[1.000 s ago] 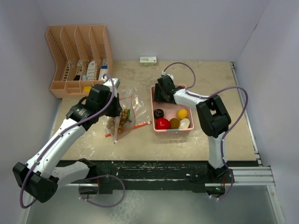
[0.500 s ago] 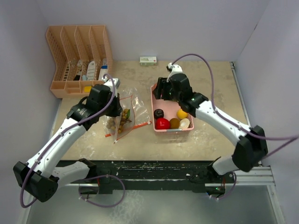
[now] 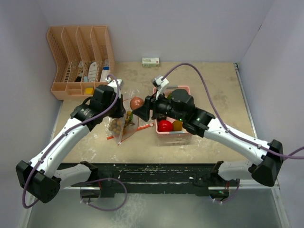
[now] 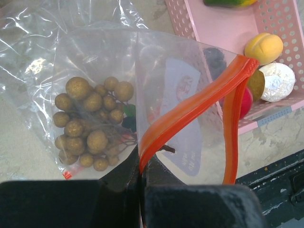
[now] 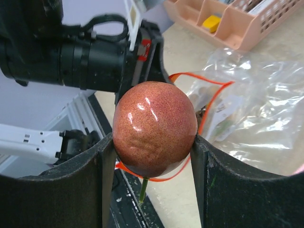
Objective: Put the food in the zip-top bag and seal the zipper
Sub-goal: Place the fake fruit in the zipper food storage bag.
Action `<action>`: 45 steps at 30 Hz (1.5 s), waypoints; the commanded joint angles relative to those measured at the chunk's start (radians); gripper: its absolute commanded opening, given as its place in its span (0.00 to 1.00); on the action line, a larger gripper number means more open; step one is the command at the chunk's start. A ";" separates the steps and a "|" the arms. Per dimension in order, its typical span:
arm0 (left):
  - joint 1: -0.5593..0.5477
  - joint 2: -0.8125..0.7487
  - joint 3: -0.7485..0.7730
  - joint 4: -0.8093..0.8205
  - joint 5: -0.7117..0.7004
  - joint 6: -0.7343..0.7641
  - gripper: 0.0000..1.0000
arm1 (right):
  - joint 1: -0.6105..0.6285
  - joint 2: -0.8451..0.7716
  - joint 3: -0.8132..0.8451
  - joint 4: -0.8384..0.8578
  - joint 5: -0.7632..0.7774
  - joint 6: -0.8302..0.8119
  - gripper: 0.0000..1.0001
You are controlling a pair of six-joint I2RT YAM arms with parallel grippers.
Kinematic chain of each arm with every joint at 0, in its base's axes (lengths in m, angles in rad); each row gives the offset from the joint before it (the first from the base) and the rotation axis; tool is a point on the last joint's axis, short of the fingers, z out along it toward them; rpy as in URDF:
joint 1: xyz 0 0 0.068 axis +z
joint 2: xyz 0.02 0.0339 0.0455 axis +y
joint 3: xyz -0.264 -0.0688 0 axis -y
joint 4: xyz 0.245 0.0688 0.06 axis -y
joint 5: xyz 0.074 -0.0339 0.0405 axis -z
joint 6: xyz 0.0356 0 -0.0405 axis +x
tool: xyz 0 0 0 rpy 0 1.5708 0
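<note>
Right arm swings from basket toward bag; right pincer clamps red-brown fruit, held above table just beside bag mouth. Mouth held open: left pincer pinches orange zipper. Tan cluster inside bag. Step: loading food. Next: centre fruit over gap between zipper strips, lower, release. Apple and others wait in basket; sealing not yet done.
</note>
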 commanded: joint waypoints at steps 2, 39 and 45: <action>0.003 -0.030 0.060 0.014 -0.017 0.027 0.00 | 0.050 0.086 -0.023 0.133 -0.070 0.023 0.38; 0.003 -0.046 0.077 0.003 -0.024 0.019 0.00 | 0.066 -0.057 -0.024 -0.304 0.464 0.162 0.99; 0.002 -0.055 0.077 -0.006 -0.013 0.024 0.00 | -0.113 -0.036 -0.043 -0.556 0.486 0.235 0.99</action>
